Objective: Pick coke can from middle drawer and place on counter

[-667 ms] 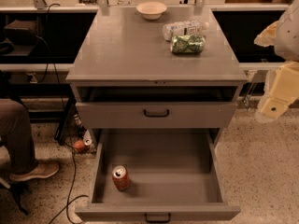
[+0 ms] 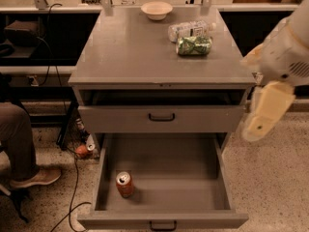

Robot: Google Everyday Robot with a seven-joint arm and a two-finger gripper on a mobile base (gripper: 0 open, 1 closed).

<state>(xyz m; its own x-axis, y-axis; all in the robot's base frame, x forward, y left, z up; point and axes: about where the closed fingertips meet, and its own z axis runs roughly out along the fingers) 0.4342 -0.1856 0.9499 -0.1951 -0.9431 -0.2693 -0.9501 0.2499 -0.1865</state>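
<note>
The coke can (image 2: pixel 124 183), red-orange with a silver top, stands upright in the front left of the open middle drawer (image 2: pixel 193 178), a wide grey tray pulled well out. The counter (image 2: pixel 130 52) is the flat grey top of the cabinet. My gripper (image 2: pixel 264 114) hangs on its cream arm to the right of the cabinet, level with the upper drawer front. It is well to the right of the can, higher than it, and touches nothing.
A clear plastic bottle (image 2: pixel 190 30) and a green crinkly bag (image 2: pixel 194 46) sit at the counter's back right, and a white bowl at its back centre. The upper drawer (image 2: pixel 161 117) is slightly open. A seated person's leg and shoe (image 2: pixel 26 158) and cables (image 2: pixel 72 178) are at left.
My arm has come a little left and down, closer to the cabinet's right side. The can and drawers have not moved.
</note>
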